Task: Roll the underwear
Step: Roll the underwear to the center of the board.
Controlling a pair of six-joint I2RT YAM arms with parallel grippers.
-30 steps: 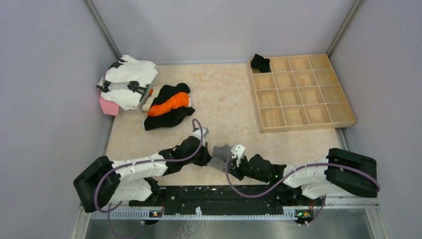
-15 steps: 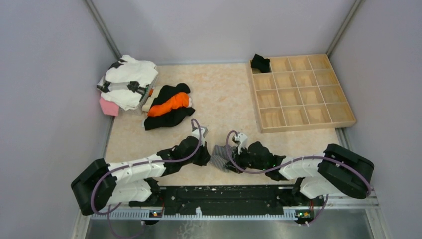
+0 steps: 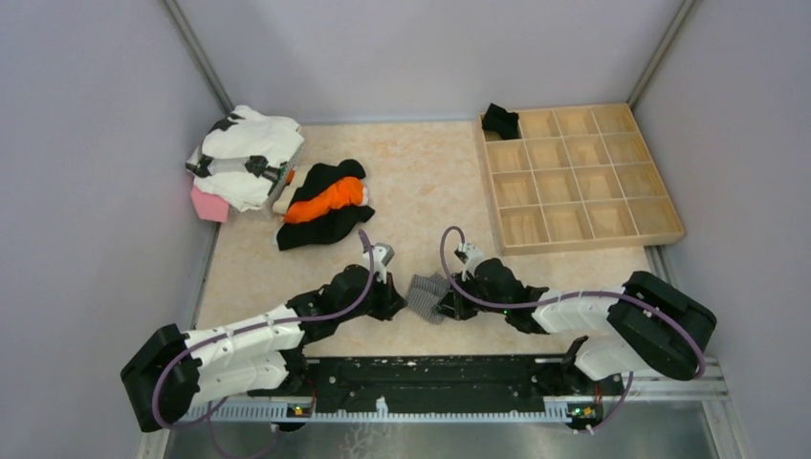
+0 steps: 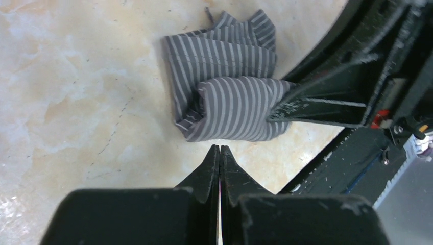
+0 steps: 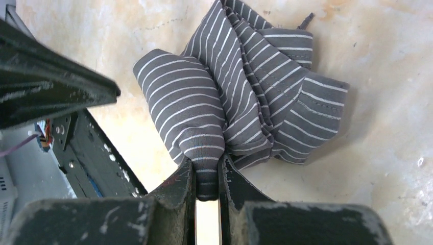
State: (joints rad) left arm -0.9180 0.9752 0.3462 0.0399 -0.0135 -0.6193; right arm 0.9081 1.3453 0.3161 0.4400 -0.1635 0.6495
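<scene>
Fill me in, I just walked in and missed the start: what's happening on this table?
The right gripper is shut on a rolled fold of the grey, white-striped cloth underwear, which lies partly bunched on the beige table close to the arms. The left gripper is shut and empty, its tips just beside the roll without gripping it. A black cloth garment sits in the far-left corner compartment of the wooden divided tray.

Beige table (image 3: 421, 172) holds clothes (image 3: 325, 206), striped underwear (image 3: 426, 296), wooden tray (image 3: 593, 243).
</scene>
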